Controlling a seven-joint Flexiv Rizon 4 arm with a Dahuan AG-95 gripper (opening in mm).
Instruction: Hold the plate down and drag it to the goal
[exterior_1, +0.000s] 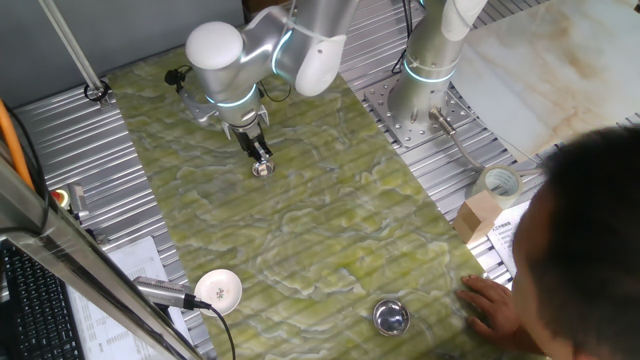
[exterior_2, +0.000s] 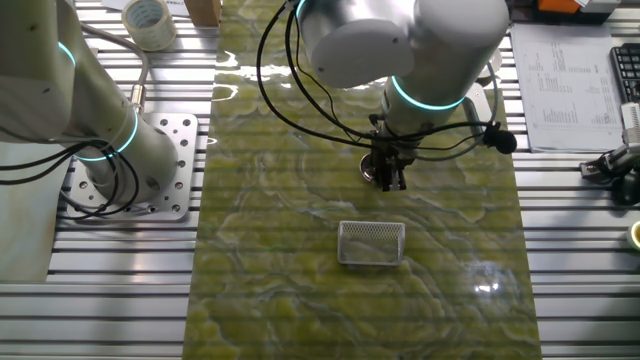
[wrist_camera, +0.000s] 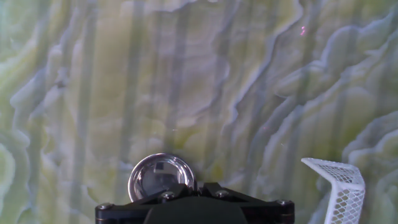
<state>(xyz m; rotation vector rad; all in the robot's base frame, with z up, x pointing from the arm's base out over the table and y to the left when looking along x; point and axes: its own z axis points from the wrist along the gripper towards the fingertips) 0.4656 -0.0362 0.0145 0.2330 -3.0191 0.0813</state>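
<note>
The plate (exterior_1: 263, 169) is a small shiny round silver dish on the green marbled mat. In the hand view the plate (wrist_camera: 158, 174) lies just ahead of the fingers, with its near rim hidden under them. My gripper (exterior_1: 260, 156) stands upright with its tip down on the plate's edge, fingers closed together and nothing between them. In the other fixed view the gripper (exterior_2: 386, 178) covers most of the plate. A white mesh frame (exterior_2: 371, 243) lies on the mat a short way from the gripper and also shows in the hand view (wrist_camera: 336, 185).
A larger metal bowl (exterior_1: 391, 317) and a white round disc (exterior_1: 219, 289) sit near the mat's front edge. A person's head and hand (exterior_1: 492, 300) are at the front right. A second arm's base (exterior_1: 420, 95) stands on the ribbed table. Tape roll (exterior_1: 499, 183) lies right.
</note>
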